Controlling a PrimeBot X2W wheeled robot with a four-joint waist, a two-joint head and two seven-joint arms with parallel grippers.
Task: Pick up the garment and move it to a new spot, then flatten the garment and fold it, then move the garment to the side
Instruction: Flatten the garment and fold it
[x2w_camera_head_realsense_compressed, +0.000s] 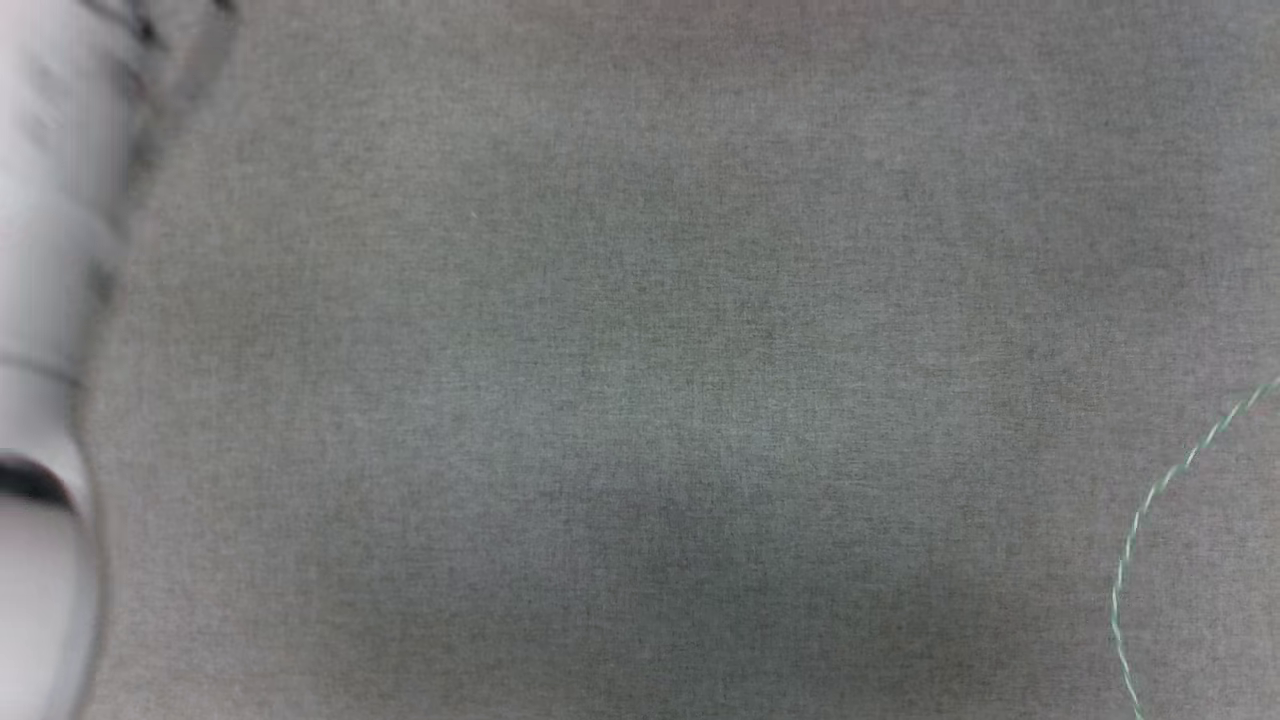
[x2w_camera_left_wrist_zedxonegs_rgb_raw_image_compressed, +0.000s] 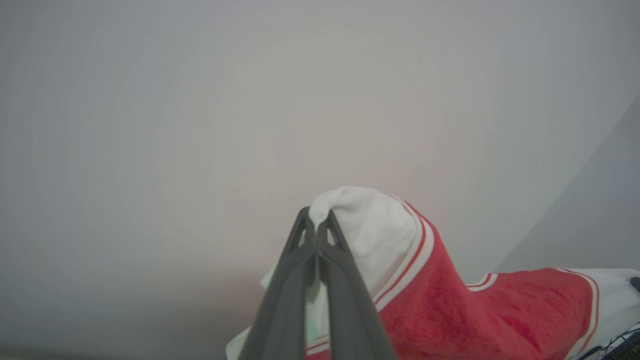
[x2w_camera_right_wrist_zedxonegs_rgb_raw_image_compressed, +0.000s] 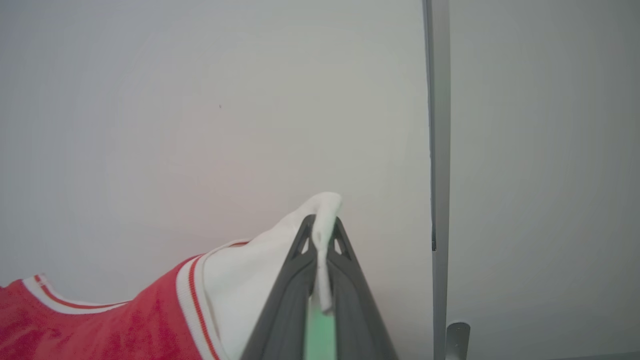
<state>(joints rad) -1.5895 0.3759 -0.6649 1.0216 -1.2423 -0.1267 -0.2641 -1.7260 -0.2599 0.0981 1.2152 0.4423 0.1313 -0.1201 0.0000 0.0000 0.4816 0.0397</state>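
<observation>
Garment (x2w_camera_left_wrist_zedxonegs_rgb_raw_image_compressed: 450, 310) hangs in the air, strung between both pincers in front of a pale wall (x2w_camera_left_wrist_zedxonegs_rgb_raw_image_compressed: 150, 125). Left pincer (x2w_camera_left_wrist_zedxonegs_rgb_raw_image_compressed: 316, 220) is clamped tight on a pinch of one white sleeve end. Right pincer (x2w_camera_right_wrist_zedxonegs_rgb_raw_image_compressed: 324, 225) is likewise closed on the other white sleeve end, with a tuft of cloth poking past its tips. Gripping two far points makes sense: the cloth's own weight pulls it open, so it can land spread out rather than bunched. My read is that this is the carry-to-new-spot step, with flatten and fold not yet done. Looks: red body, white sleeve ends edged with thin red stripes, soft fabric, sagging in a shallow dip between the grips and creased near each pinch. Head view looks down on the grey cloth-covered bench (x2w_camera_head_realsense_compressed: 640, 360), with the pale left forearm (x2w_camera_head_realsense_compressed: 45, 300) blurred at the left edge and a loose green thread (x2w_camera_head_realsense_compressed: 1150, 520) at lower right.
</observation>
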